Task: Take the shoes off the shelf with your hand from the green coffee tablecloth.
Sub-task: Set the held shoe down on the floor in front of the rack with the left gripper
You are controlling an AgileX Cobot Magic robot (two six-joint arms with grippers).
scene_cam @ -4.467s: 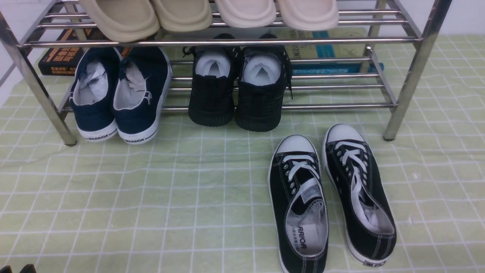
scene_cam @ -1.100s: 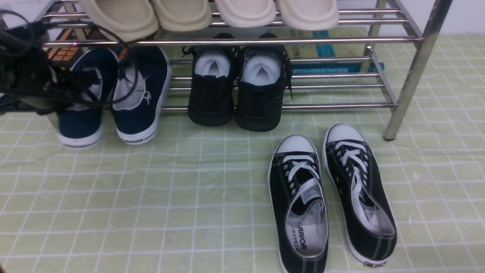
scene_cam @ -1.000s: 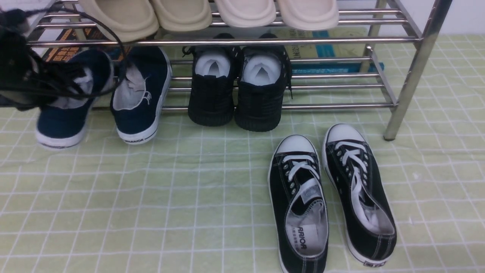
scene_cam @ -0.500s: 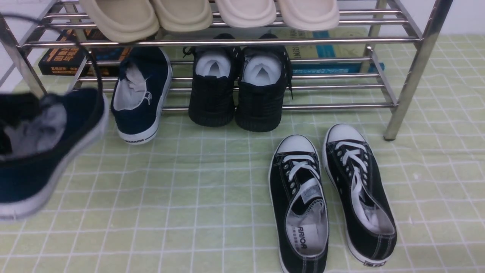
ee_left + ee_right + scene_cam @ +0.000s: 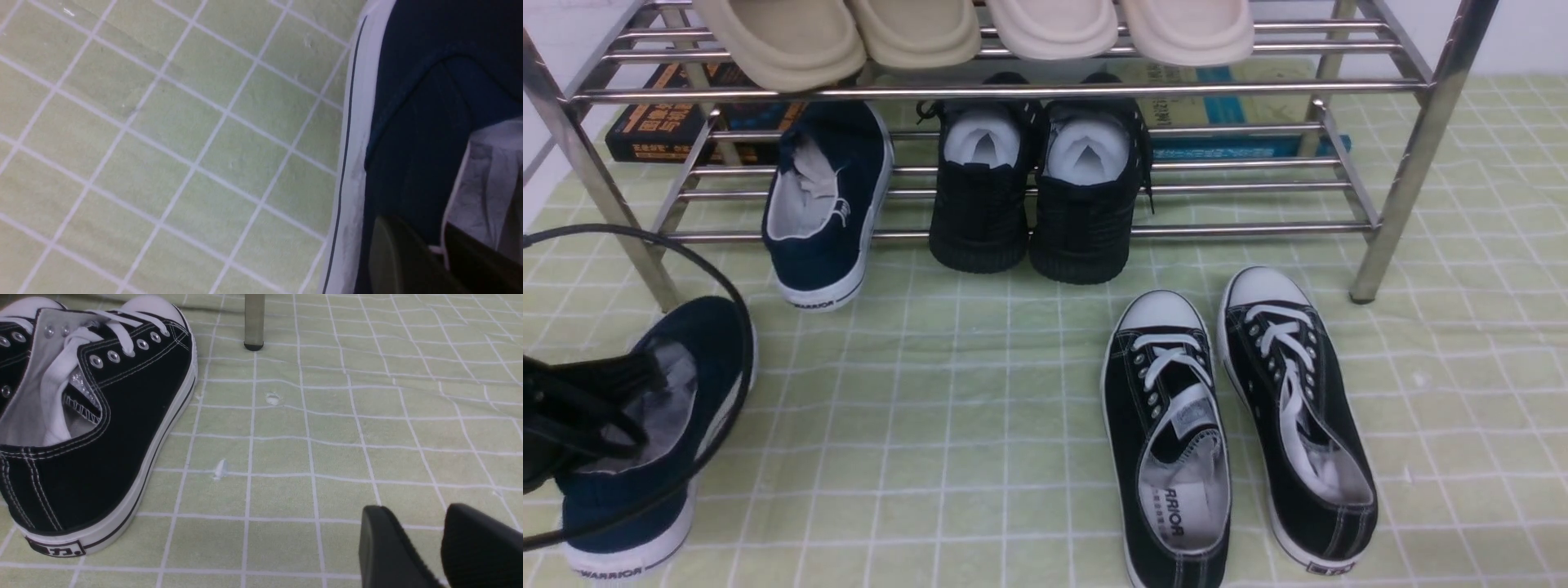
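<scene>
Pale yellow-green gridded tablecloth (image 5: 947, 425) covers the whole surface. Nearest, at the robot's left, the black cable-wrapped left gripper (image 5: 600, 408) is clamped on the side wall of one navy blue canvas slip-on shoe (image 5: 654, 441), off the rack. At the right lie two black lace-up sneakers (image 5: 1233, 425); the right gripper (image 5: 441, 547) hangs near them, jaws narrowly parted, empty. Farther back, the other navy shoe (image 5: 827, 204) leans on the chrome tube rack (image 5: 1413, 155) beside black knit shoes (image 5: 1037, 188).

Left tool (image 5: 572, 416) mostly beyond the frame edge, one tip inside navy shoe (image 5: 645, 457), the other outside its wall.
</scene>
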